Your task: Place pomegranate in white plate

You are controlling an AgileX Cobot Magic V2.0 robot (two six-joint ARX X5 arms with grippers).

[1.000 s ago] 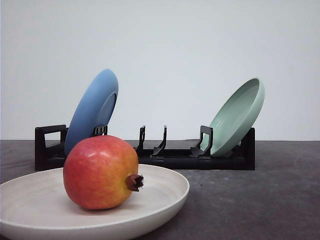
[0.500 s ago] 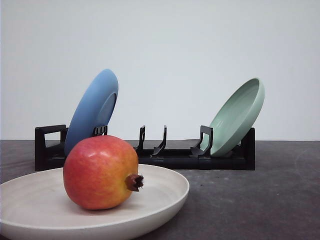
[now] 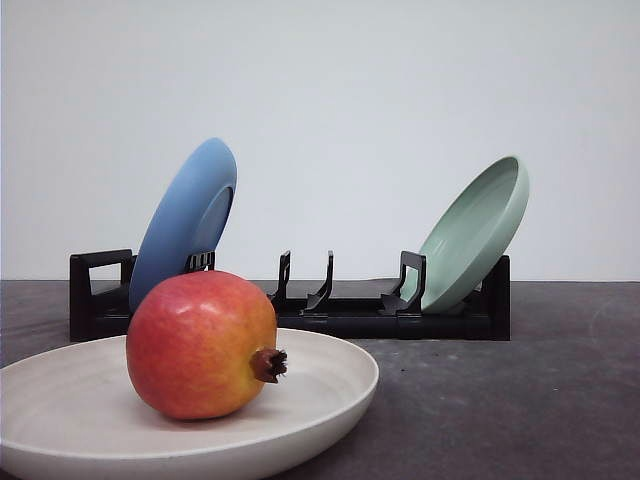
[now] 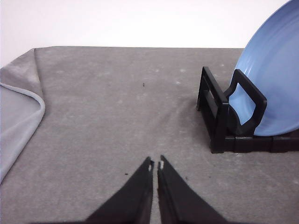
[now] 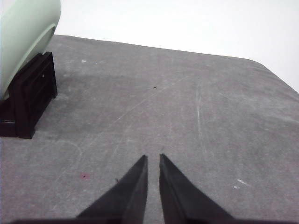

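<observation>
The red-orange pomegranate (image 3: pixel 200 344) rests inside the white plate (image 3: pixel 330 385) at the near left of the front view, its dark crown stub pointing right. Nothing holds it. In the left wrist view my left gripper (image 4: pixel 155 164) is shut, its black fingers together above bare grey cloth, with nothing between them. My right gripper (image 5: pixel 153 157) is likewise shut and empty over the grey table surface in the right wrist view.
A black dish rack (image 3: pixel 350 310) stands behind the white plate. A blue plate (image 3: pixel 185 220) leans in its left end and a pale green plate (image 3: pixel 478 230) in its right end. The grey cloth's edge (image 4: pixel 32 107) lies left of the left gripper.
</observation>
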